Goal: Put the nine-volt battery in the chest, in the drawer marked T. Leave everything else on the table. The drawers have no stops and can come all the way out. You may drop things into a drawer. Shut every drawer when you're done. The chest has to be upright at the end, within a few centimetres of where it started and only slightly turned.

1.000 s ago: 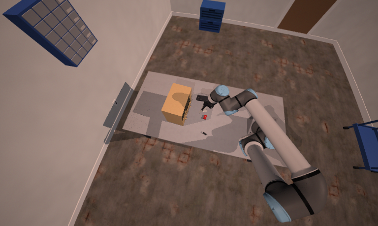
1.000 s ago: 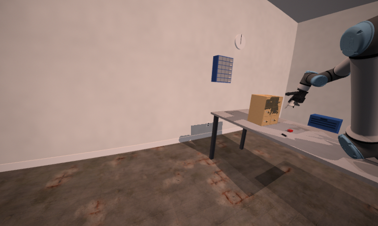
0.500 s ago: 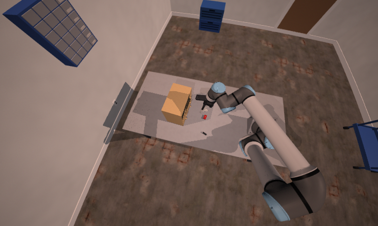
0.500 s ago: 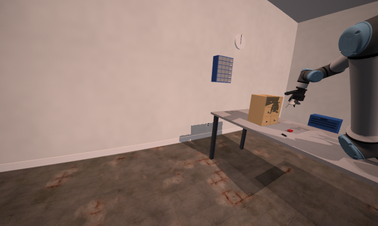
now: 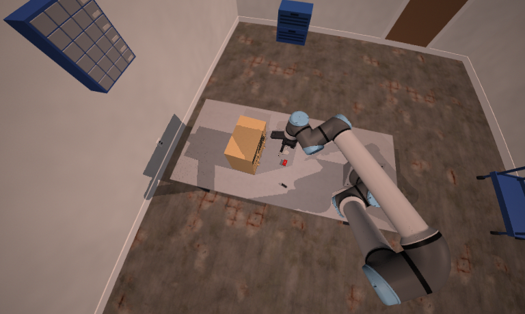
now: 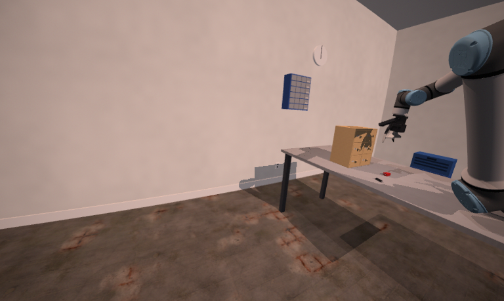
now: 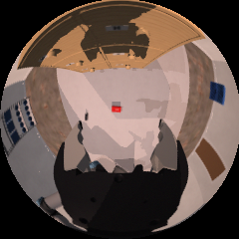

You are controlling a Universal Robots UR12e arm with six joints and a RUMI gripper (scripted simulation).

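The tan wooden chest (image 5: 245, 144) stands upright on the grey table, its drawer front facing the arm; it also shows in the exterior view (image 6: 352, 145) and at the top of the wrist view (image 7: 107, 42). All its drawers look shut. A small red block, which looks like the nine-volt battery (image 5: 284, 162), lies on the table in front of the chest; it shows in the exterior view (image 6: 386, 173) and in the wrist view (image 7: 117, 108). My gripper (image 5: 284, 150) (image 6: 390, 136) (image 7: 119, 120) hangs open and empty well above the table, above and a little short of the red block.
A small dark stick-like object (image 5: 283, 185) lies nearer the table's front edge, also seen in the exterior view (image 6: 378, 179). A blue cabinet (image 5: 294, 22) stands on the floor by the far wall. A blue bin rack (image 5: 71, 33) hangs on the left wall.
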